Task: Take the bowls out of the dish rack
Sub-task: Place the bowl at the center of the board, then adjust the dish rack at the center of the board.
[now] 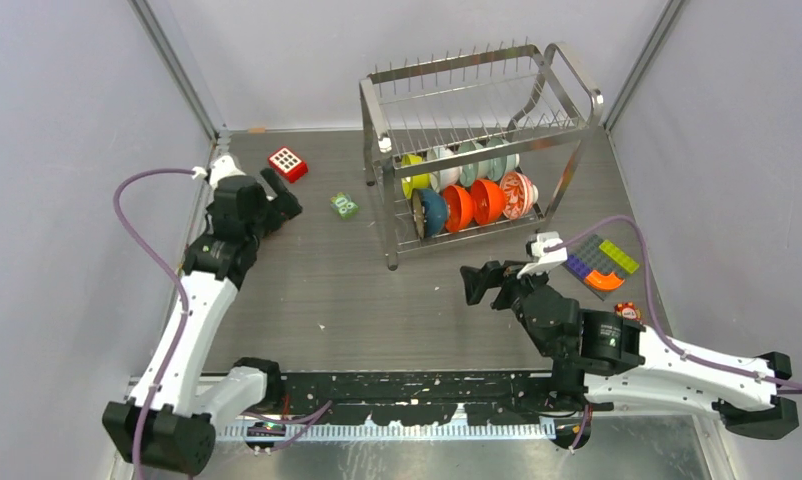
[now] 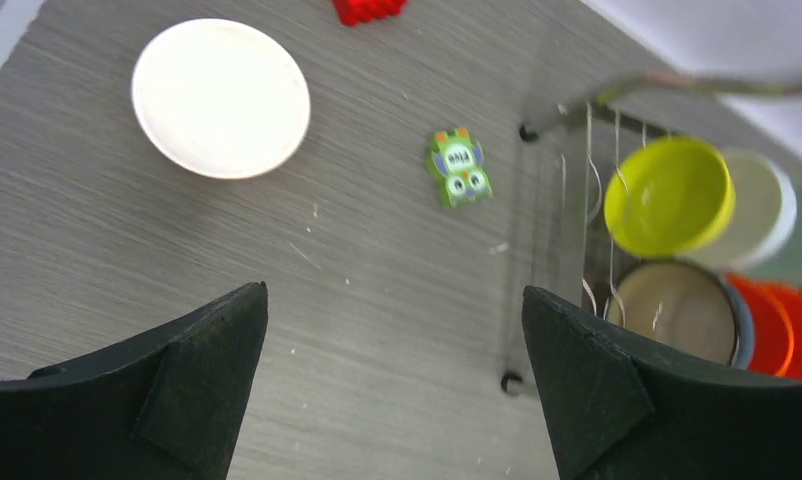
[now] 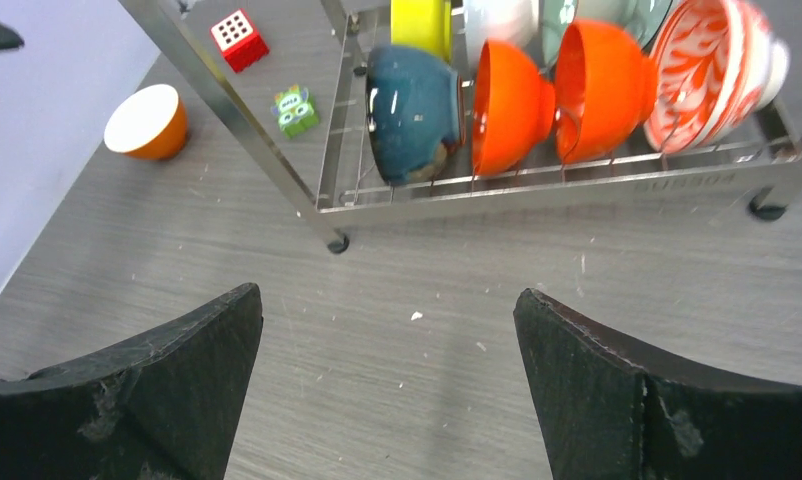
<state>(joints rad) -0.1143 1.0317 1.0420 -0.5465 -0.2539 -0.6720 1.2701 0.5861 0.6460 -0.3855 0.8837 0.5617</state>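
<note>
The dish rack [image 1: 477,138], a tall frame of shiny steel wire with thin upright prongs along its top tier, is set right of the middle at the back of the grey, wood-grained table [image 1: 357,300]. On its lower tier, round glossy bowls are stood on edge in two rows. In the back row a lime-yellow bowl [image 1: 413,175], a white bowl [image 1: 443,168] and a pale teal bowl [image 1: 477,160] are seen. In the front row a dark blue bowl [image 3: 413,110], an orange bowl [image 3: 507,105], a second orange bowl [image 3: 602,90] and a red-and-white patterned bowl [image 3: 702,70] are lined up.

One loose bowl [image 3: 147,121], orange outside and white inside, is seated upright on the table, well left of the rack.

The left gripper [image 2: 395,300] is held above the table near this loose bowl. Its matte black, wedge-shaped fingers are spread wide, with nothing between them. The right gripper [image 3: 387,300] is likewise spread and empty, facing the rack's front edge; its pads are scuffed.

A small green toy block [image 1: 344,206] is lying just left of the rack, a red square block [image 1: 288,163] with white dots farther back, and flat coloured bricks [image 1: 602,262] to the rack's right.
</note>
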